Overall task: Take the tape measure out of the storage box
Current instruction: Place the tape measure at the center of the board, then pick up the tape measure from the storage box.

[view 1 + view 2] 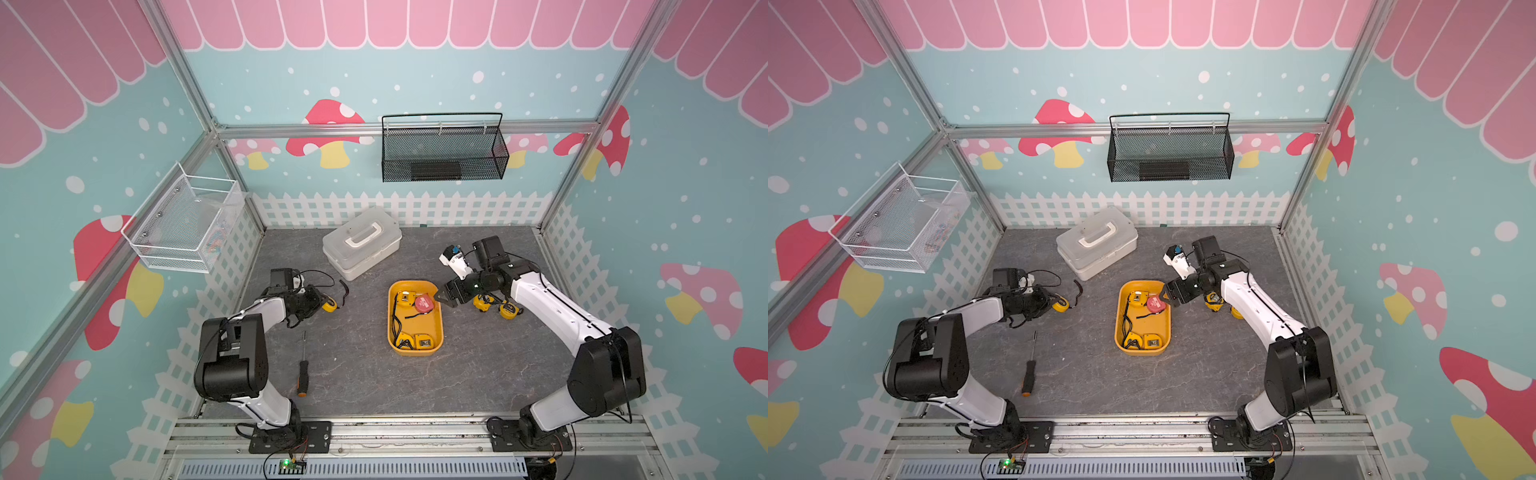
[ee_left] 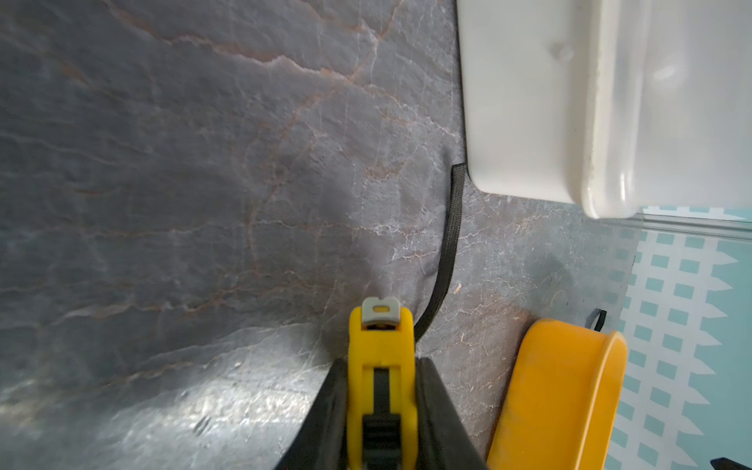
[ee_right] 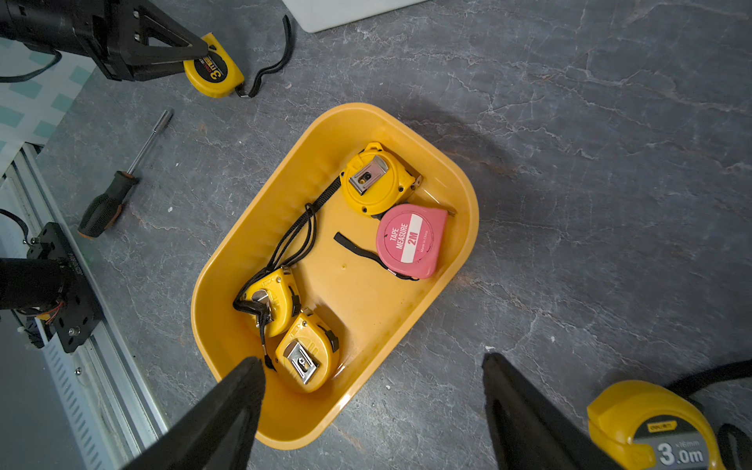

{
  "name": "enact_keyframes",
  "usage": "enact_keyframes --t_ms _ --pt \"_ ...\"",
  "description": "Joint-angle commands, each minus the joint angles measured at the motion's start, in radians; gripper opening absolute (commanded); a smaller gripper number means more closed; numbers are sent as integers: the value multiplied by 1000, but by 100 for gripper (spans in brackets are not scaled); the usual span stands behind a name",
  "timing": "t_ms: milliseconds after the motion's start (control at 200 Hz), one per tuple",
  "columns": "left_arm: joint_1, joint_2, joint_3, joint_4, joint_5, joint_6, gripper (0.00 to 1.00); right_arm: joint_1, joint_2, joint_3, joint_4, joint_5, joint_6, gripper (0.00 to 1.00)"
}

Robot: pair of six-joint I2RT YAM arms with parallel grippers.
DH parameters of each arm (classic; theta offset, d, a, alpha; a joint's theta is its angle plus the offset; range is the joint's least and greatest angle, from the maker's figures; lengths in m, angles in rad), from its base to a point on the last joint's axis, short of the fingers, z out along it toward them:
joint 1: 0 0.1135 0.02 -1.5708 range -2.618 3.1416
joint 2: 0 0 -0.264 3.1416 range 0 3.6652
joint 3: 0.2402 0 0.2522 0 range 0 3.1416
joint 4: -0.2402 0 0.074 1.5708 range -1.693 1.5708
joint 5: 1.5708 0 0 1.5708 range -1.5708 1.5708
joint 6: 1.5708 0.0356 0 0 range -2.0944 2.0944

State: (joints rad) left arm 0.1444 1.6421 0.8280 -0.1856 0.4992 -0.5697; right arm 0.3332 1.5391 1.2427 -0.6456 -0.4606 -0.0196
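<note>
Tape measure [image 3: 213,71] lay on the table [image 1: 353,374], well left of the storage box [image 3: 358,293], seemingly pinched by the left gripper [image 2: 381,362]; the right gripper [image 3: 370,360] hovered spread over the box's edge.

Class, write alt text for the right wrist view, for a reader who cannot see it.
A yellow-orange storage box holds three yellow tape measures and a pink tape measure. The open right gripper hangs near its rim.

Teal mushroom-print walls [image 1: 685,208] with a white picket fence [image 1: 399,208] enclose the grey stone-pattern worktop [image 1: 374,386]. A black mesh basket [image 1: 444,158] hangs on the rear wall; a white wire basket [image 1: 183,224] hangs on the left wall.
</note>
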Motion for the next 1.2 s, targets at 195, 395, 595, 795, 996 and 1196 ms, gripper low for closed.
enact_keyframes --t_ms 195,395,595,795,996,1196 --pt "13 44 -3 -29 -48 27 42 -6 12 -17 -3 0 -12 85" --pt "17 38 -4 -33 -55 27 53 -6 23 -12 -6 2 -7 84" --pt "17 -4 -7 -50 -72 27 59 3 76 35 -12 -13 11 84" --pt "18 -98 -15 -73 -89 4 61 140 188 144 -86 153 -42 82" --pt "16 -213 -16 -132 -118 36 64 220 332 272 -169 262 -41 78" --pt "15 -250 -7 -181 -153 59 65 245 444 364 -236 352 2 75"
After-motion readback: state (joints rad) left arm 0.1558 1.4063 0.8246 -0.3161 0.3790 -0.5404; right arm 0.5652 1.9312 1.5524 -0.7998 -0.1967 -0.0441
